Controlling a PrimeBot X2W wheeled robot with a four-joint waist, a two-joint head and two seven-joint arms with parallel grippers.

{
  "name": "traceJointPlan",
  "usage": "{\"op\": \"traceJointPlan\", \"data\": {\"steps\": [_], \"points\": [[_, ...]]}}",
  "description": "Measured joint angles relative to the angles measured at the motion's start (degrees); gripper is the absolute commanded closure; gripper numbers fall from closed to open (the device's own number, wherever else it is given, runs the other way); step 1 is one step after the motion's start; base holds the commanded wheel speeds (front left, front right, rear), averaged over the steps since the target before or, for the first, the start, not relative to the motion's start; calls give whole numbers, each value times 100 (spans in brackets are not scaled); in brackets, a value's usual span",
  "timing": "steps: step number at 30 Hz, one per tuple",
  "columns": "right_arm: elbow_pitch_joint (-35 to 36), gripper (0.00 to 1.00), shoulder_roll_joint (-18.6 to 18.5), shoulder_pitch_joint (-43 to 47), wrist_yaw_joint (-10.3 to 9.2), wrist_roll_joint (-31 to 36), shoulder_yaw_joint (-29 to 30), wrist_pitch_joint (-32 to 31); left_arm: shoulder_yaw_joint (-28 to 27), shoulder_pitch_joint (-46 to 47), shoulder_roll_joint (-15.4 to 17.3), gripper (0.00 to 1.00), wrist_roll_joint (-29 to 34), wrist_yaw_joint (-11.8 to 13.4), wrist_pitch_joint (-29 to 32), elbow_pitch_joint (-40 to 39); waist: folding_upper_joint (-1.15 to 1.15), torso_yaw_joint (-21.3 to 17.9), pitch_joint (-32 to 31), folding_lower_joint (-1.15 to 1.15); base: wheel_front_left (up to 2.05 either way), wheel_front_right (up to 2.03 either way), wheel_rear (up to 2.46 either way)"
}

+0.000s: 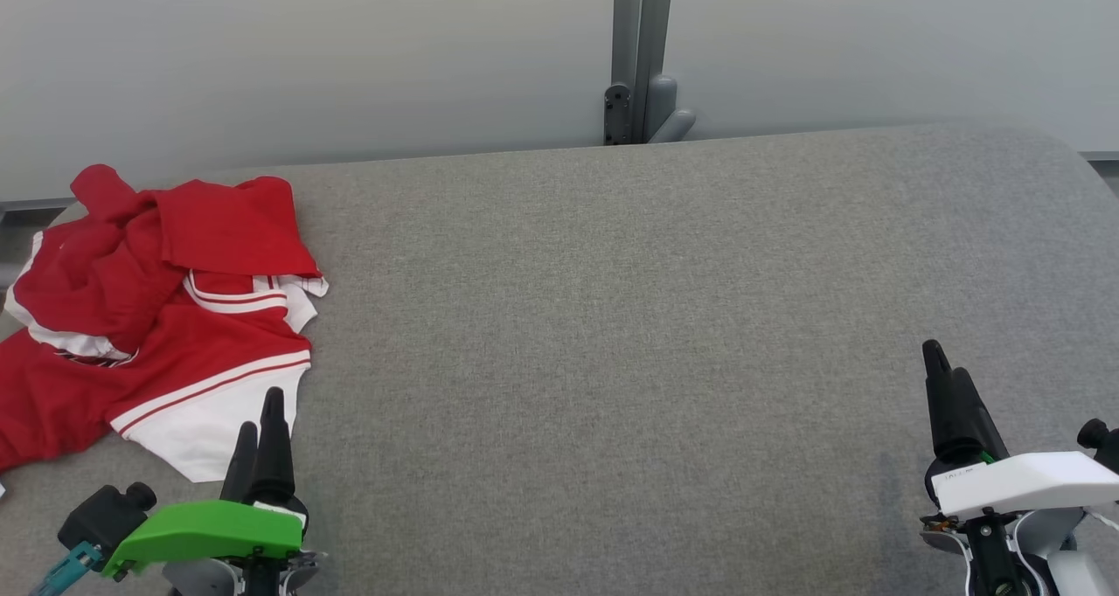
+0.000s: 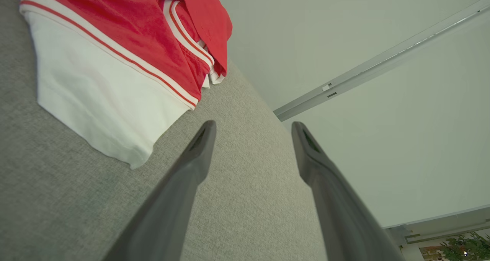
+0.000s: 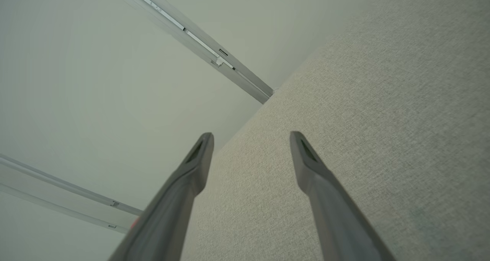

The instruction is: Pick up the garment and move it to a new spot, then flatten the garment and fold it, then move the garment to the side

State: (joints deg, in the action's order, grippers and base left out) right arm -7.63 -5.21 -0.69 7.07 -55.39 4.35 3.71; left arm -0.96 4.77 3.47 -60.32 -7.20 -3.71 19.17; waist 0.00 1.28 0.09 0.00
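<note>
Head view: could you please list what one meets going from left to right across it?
From the left: red and white garment → grey post at the wall → right tool. The left tool overlaps the garment, so it is left out.

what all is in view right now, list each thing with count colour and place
garment: one, red with white panels and stripes, crumpled at the left end of the padded surface
padded surface: one, grey fabric, spanning the head view from left to right
wall: one, pale grey, behind the surface
post: one, grey metal, upright against the wall behind the surface's far edge, near centre
plant: one, green, bottom right corner of the left wrist view
left tool: one, dark fingers on a green housing, lower left, beside the garment's white hem, open and empty
right tool: one, dark fingers on a white housing, lower right over bare surface, open and empty
</note>
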Motion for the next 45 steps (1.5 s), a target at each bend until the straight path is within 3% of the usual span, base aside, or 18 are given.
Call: {"op": "traceJointPlan", "data": {"steps": [14, 22, 45], "points": [[66, 0, -136, 96, 4, 1573, -107, 250, 46, 1, 43, 0, 1805, 10, -259, 30, 0, 47, -4, 0, 0, 0, 0], [46, 0, -178, 143, 5, 2267, -102, 391, 111, 0, 89, 0, 2531, 10, -397, 80, 0, 71, -16, 0, 0, 0, 0], [-105, 0, -259, 163, 22, 3646, -55, 701, 292, 66, 276, 0, 4006, -4, -704, 225, 0, 125, -25, 0, 0, 0, 0]]}}
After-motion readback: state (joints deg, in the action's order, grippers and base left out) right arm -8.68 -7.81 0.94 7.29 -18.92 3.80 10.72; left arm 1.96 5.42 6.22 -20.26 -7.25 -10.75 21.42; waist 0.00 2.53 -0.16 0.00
